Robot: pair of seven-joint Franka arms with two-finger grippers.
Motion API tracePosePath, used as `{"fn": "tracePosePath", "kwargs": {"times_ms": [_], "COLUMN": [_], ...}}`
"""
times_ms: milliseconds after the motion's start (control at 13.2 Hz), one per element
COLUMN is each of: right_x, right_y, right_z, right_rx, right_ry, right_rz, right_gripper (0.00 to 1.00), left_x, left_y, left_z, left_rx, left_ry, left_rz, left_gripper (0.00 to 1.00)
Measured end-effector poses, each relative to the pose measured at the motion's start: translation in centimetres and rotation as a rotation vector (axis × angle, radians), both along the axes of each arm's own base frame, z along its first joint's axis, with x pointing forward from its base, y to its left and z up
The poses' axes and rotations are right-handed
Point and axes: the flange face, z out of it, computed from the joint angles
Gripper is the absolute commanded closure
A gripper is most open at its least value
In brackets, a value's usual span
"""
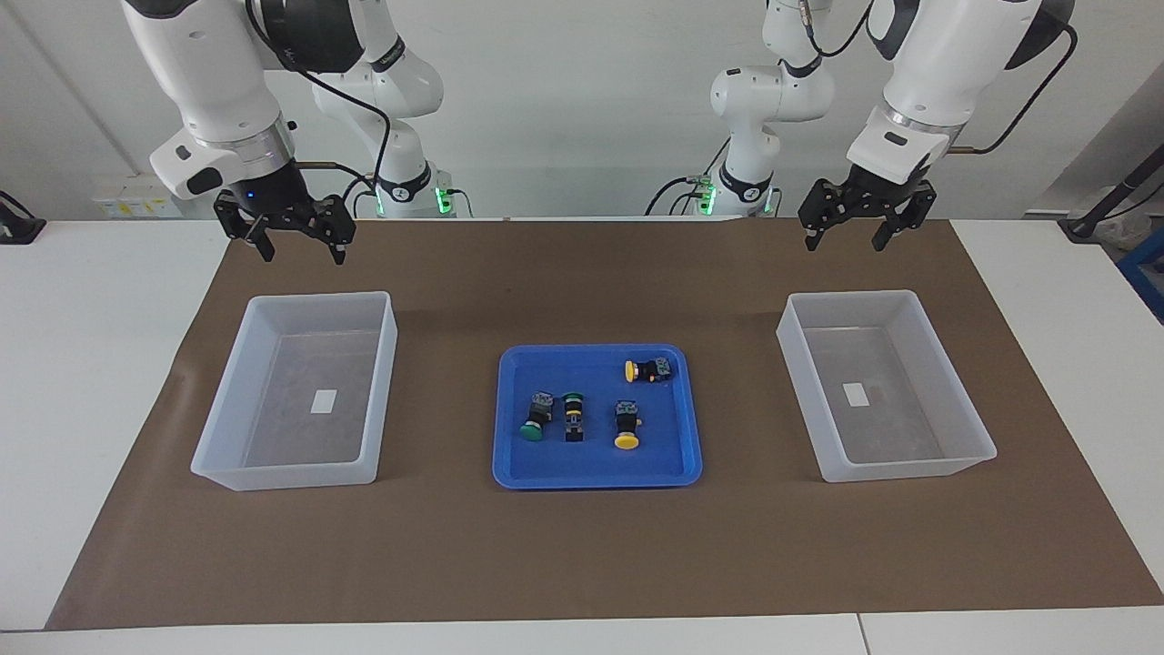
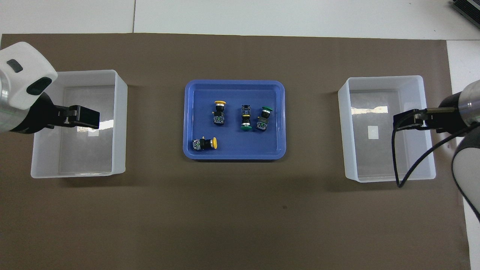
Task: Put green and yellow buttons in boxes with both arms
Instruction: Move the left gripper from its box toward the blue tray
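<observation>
Black left pincer and right pincer hang wide open and empty, each over the near rim of a clear box. Four buttons lie in the blue tray: yellow button at seven o'clock, second yellow at ten, green buttons toward two

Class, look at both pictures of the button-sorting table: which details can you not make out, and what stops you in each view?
- White label in each clear box: any writing too small, both views.
- Buttons in the blue tray: markings on their bodies too small.
- Left end effector: overhead, its own body hides the fingertips.
- Right end effector: overhead, arm cut off by the picture edge.
- Arm bases: facing view, partly hidden by the table.
</observation>
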Motion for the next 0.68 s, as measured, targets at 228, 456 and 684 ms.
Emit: {"fn": "tracePosePath", "kwargs": {"times_ms": [228,456,684], "right_x": [0.0,0.0,-0.1], "right_y": [-1.1,-2.6,-2.7], "right_z": [0.0,0.2,0.3], "right_rx": [0.000,0.001,0.001], "right_ry": [0.000,-0.004,-0.006], "right_rz": [-0.020,-0.048,-0.049], "right_gripper": [0.00,0.00,0.00], "left_x": [0.0,0.0,-0.1], "left_y": [0.0,-0.1,-0.7], "left_z": [0.0,-0.1,-0.6], "left_rx": [0.000,0.001,0.002], "left_ry": [0.000,0.002,0.007], "left_rz": [0.000,-0.002,-0.012], "left_gripper": [0.00,0.00,0.00]}}
